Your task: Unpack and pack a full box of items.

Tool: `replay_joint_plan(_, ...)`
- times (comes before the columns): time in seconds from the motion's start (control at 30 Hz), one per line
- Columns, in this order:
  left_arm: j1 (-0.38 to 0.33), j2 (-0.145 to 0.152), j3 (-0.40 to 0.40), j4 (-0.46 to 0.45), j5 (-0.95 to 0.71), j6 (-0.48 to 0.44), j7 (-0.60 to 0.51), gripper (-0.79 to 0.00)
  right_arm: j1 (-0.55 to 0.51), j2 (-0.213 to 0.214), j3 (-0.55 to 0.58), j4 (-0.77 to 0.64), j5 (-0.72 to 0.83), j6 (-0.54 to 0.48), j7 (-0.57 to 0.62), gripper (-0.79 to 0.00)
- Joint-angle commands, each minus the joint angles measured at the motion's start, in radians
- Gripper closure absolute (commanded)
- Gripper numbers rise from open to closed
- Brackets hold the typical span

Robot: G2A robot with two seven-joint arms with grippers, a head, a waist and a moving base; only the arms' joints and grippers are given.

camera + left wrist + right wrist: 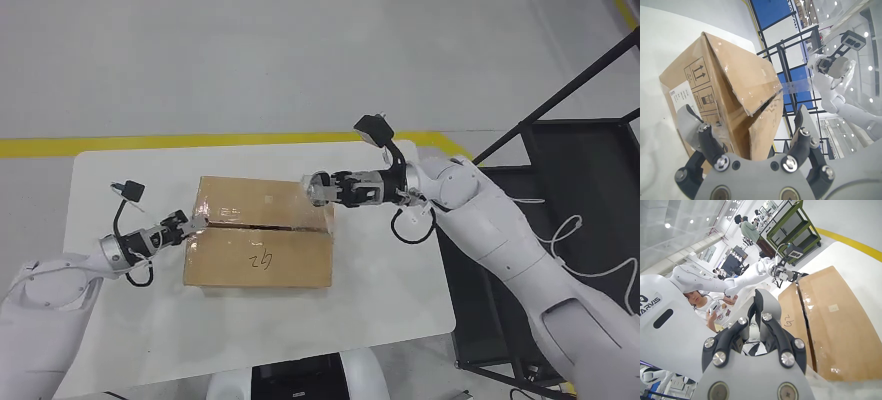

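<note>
One box (262, 240), on table (110, 180), flaps (831, 321) down, tape (795, 88) loosened; unpacking apparently just begun. Left gripper (744, 111): spread wide at one end, empty. Right gripper (755, 300): pinched together at opposite end, hold unclear.

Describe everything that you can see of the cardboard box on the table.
The cardboard box, brown and rectangular, stands flat on the white table. Its two top flaps are down, but the seam, under glossy clear tape, gapes at one end. A handwritten mark is on top; printed arrows and a white label are on that end's face. The open left gripper straddles that end; the shut right gripper is at the opposite end.
</note>
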Motion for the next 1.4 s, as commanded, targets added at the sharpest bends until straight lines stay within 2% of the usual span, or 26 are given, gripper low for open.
replay_joint_plan(0.0,-0.023,-0.006,0.035,0.015,0.000,-0.003,-0.002,-0.785,0.003,-0.008,-0.004,0.006,-0.008,-0.015,-0.025,0.000)
replay_joint_plan(0.33,-0.148,-0.046,0.225,0.070,-0.025,-0.022,-0.052,-0.785,-0.014,-0.021,0.025,0.020,-0.170,-0.030,-0.131,0.000)
replay_joint_plan(0.6,-0.199,-0.067,0.295,0.113,-0.061,-0.041,-0.066,-0.785,-0.062,-0.019,0.066,0.003,-0.318,-0.014,-0.214,0.000)
replay_joint_plan(1.1,-0.173,-0.056,0.262,0.135,-0.121,-0.057,-0.114,-0.785,-0.097,-0.058,0.026,0.004,-0.627,0.048,-0.416,0.000)
replay_joint_plan(1.37,-0.162,-0.052,0.248,0.123,-0.134,-0.057,-0.128,-0.785,-0.090,-0.090,-0.023,0.033,-0.699,0.049,-0.479,0.000)
